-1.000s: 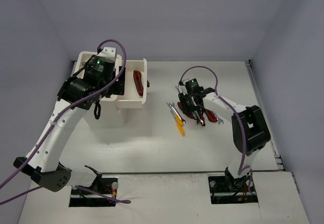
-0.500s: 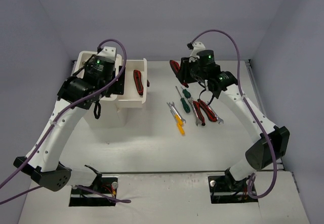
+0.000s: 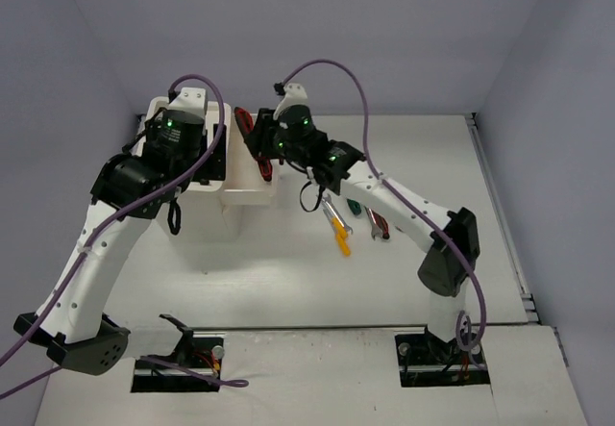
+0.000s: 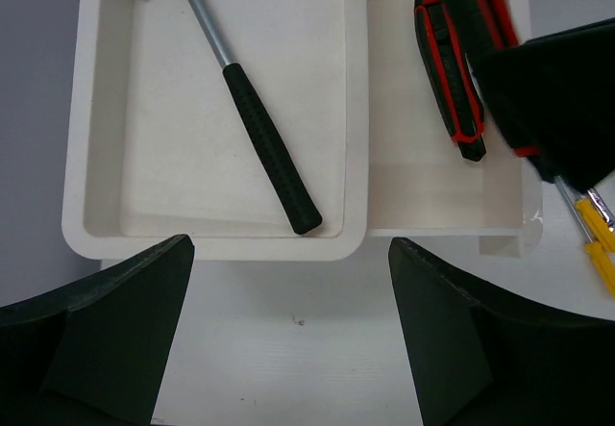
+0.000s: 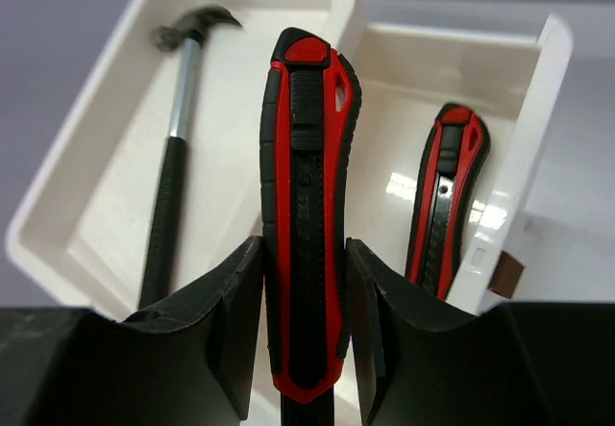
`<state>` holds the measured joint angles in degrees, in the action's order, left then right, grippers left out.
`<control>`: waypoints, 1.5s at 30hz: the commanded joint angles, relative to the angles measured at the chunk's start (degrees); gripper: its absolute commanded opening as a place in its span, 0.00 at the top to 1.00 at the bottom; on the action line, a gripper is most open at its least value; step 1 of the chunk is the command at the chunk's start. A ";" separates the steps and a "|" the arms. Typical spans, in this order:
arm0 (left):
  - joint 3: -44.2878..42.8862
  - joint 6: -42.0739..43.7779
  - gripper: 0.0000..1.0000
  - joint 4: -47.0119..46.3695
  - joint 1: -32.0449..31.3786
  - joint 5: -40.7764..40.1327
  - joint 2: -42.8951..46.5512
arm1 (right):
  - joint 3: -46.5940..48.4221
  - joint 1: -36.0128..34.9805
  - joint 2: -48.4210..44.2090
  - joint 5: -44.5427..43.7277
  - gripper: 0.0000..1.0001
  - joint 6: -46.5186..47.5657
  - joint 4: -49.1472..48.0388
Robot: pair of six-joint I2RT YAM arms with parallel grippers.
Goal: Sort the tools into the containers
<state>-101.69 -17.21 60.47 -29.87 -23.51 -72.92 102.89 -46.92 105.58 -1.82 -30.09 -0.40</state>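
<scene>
The right gripper (image 5: 304, 253) is clamped on a red-and-black cutter (image 5: 307, 137). Its jaws press the tool's two long sides, and most of the cutter's length sticks out past the fingers (image 5: 226, 320) toward 12 o'clock in the right wrist view. From above, this gripper hangs over the cabinet (image 3: 231, 216), above the pulled-out drawer (image 3: 248, 193), with the cutter pointing out at about 10 o'clock. A second cutter (image 5: 447, 195) lies flat inside the drawer, at 3 o'clock of the held one and apart from it. In the left wrist view, the end of the held cutter shows at 1 o'clock of the second cutter.

The left gripper (image 4: 290, 253) has its jaws spread wide apart with nothing between them. It hovers over the near rim of the cabinet's top tray (image 4: 96, 243). The hammer (image 4: 264, 147) lies in that tray at 12 o'clock of this gripper, well apart from it. It rests on a diagonal, with its steel head in the 11 o'clock corner and its black handle end near the 5 o'clock corner.

On the table (image 3: 288, 272), at about 4 o'clock of the drawer, a wrench (image 3: 332, 212) and a yellow screwdriver (image 3: 342, 241) lie close together beside the right arm, clear of both grippers.
</scene>
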 commanded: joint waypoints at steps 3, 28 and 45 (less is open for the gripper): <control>-0.25 -1.08 0.20 -2.12 0.51 -1.81 3.25 | 5.83 -2.92 5.31 -10.59 0.61 -4.57 -6.26; -4.76 2.36 0.20 -2.55 0.86 1.84 -3.41 | -38.50 33.10 -22.11 -3.47 0.37 19.09 7.49; -2.52 2.36 0.20 -2.40 0.95 2.15 -2.37 | -42.50 36.25 -6.94 -0.20 0.39 18.13 6.97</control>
<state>-104.20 -15.38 60.22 -29.28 -20.40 -77.42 60.69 -10.23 98.05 -3.18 -12.90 7.94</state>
